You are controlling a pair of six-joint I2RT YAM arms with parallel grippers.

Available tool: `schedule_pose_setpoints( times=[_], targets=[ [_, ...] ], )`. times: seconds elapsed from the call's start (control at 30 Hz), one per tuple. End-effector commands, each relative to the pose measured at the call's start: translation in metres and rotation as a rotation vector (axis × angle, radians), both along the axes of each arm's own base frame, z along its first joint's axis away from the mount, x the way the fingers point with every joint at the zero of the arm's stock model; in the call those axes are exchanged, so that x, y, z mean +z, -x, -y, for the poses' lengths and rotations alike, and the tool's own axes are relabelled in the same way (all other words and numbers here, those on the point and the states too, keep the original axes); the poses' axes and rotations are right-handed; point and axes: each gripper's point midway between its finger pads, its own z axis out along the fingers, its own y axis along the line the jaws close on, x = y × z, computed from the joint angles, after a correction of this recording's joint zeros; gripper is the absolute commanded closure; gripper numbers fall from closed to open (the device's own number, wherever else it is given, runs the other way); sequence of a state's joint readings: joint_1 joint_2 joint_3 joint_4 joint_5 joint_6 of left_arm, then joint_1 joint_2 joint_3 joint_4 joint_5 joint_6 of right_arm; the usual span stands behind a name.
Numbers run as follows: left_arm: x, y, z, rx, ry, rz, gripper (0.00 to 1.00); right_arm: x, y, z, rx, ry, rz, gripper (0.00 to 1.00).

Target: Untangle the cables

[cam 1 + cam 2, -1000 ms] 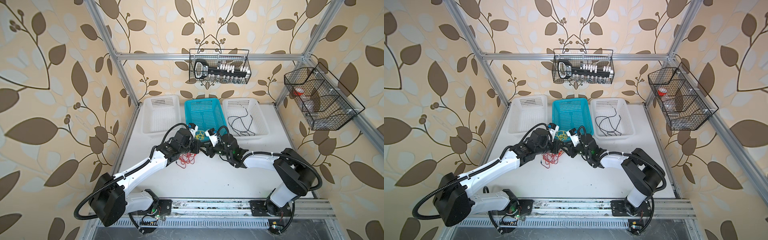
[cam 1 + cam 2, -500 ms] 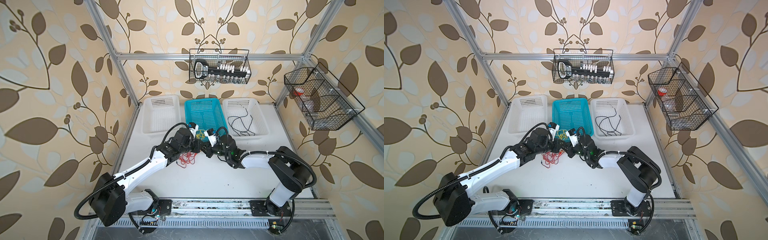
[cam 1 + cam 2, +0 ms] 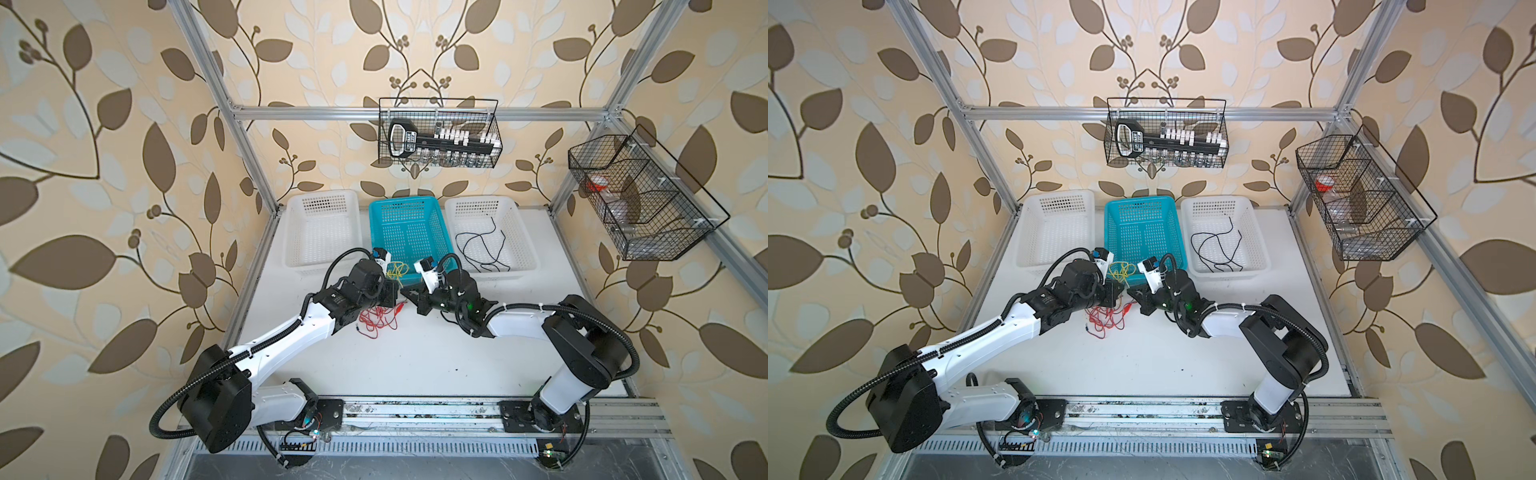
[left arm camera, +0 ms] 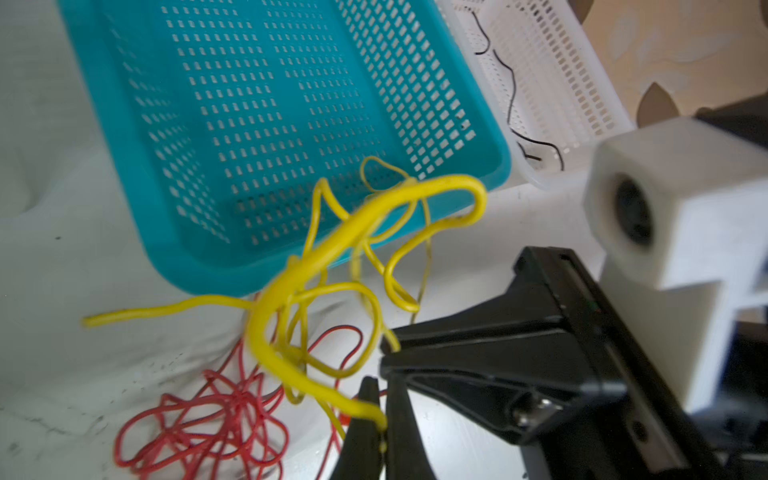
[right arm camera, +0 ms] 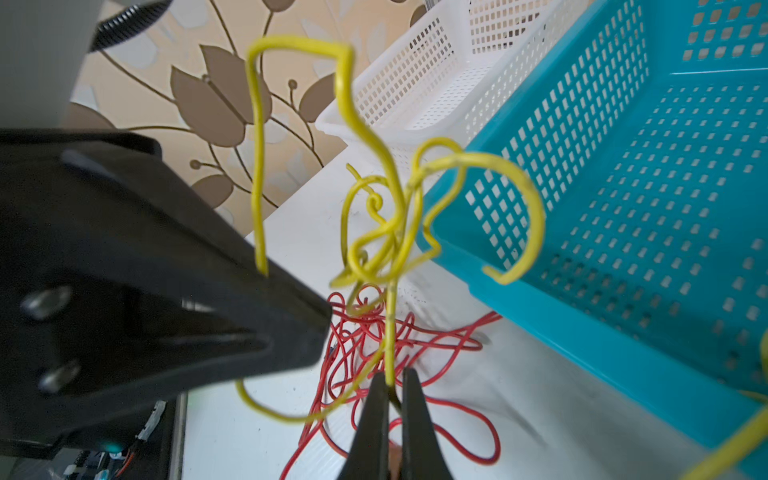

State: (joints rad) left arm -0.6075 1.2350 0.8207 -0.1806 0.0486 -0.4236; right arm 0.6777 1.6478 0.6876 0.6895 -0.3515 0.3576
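A tangle of yellow cable (image 3: 396, 272) (image 3: 1121, 272) hangs in the air between my two grippers, just in front of the teal basket (image 3: 409, 226). Under it a red cable (image 3: 376, 323) (image 3: 1105, 321) lies bunched on the white table. My left gripper (image 4: 383, 395) is shut on one strand of the yellow cable (image 4: 361, 216). My right gripper (image 5: 390, 380) is shut on another strand of the yellow cable (image 5: 392, 232), above the red cable (image 5: 365, 336). In both top views the two gripper tips nearly meet. A black cable (image 3: 482, 245) lies in the right white basket.
Three baskets stand in a row at the back: a white basket (image 3: 322, 232), the teal one, and a white basket (image 3: 490, 232) holding the black cable. Wire baskets hang on the back wall (image 3: 440, 133) and on the right frame (image 3: 640, 199).
My right gripper has closed on the yellow cable and has hardly moved. The left gripper has kept its grip and its place.
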Motion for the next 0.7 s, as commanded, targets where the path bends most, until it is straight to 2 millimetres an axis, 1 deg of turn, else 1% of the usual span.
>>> schedule_pose_setpoints(
  times=[0.0,0.1,0.2,0.33,0.4,0.53,0.67],
  targets=[
    [0.003,-0.008,-0.026,0.107,-0.048,0.019,1.0,0.0,0.002,0.013,-0.007,0.037,0.016,1.0],
    [0.002,-0.009,-0.032,0.134,-0.044,0.019,1.0,0.001,0.005,0.02,-0.003,0.06,0.025,1.0],
    [0.006,-0.008,-0.027,0.11,-0.009,0.032,1.0,0.003,0.01,0.018,0.032,0.076,0.026,1.0],
    [0.013,-0.007,-0.018,0.068,0.04,0.066,1.0,0.0,0.017,0.013,0.08,0.1,0.02,0.96],
    [0.018,-0.006,-0.016,0.05,0.052,0.083,1.0,0.0,0.021,0.011,0.105,0.098,0.018,0.93],
    [0.025,-0.003,-0.012,0.012,0.067,0.116,1.0,0.003,0.024,0.007,0.14,0.107,0.016,0.83],
    [0.028,0.0,-0.01,-0.014,0.071,0.132,1.0,0.014,0.02,0.004,0.144,0.121,0.051,0.74]
  ],
)
